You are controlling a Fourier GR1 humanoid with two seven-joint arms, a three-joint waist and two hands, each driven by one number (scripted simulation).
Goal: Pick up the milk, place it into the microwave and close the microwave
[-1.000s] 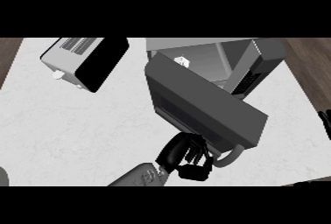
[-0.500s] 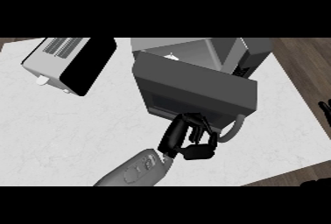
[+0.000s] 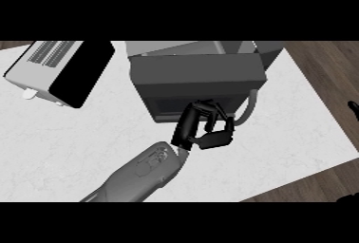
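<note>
**Almost done: the door is still partly open**

Now the microwave (image 3: pixel 200 78) stands at the far edge of the white counter (image 3: pixel 63 137), near the middle. Its dark door (image 3: pixel 196 90) faces the robot and is still partly open; I can see a clear gap behind it. The milk cannot be seen anywhere on the counter, so it is most likely inside the microwave, behind the door. The left hand (image 3: pixel 202 127) is right up against the bottom of the door, beside the grey handle (image 3: pixel 247 110). Its fingers are curled and hold nothing. The right hand shows only in part, at the right edge. A toaster (image 3: pixel 60 71) sits at the far left corner. What is left, I think, is to push the door shut.
</note>
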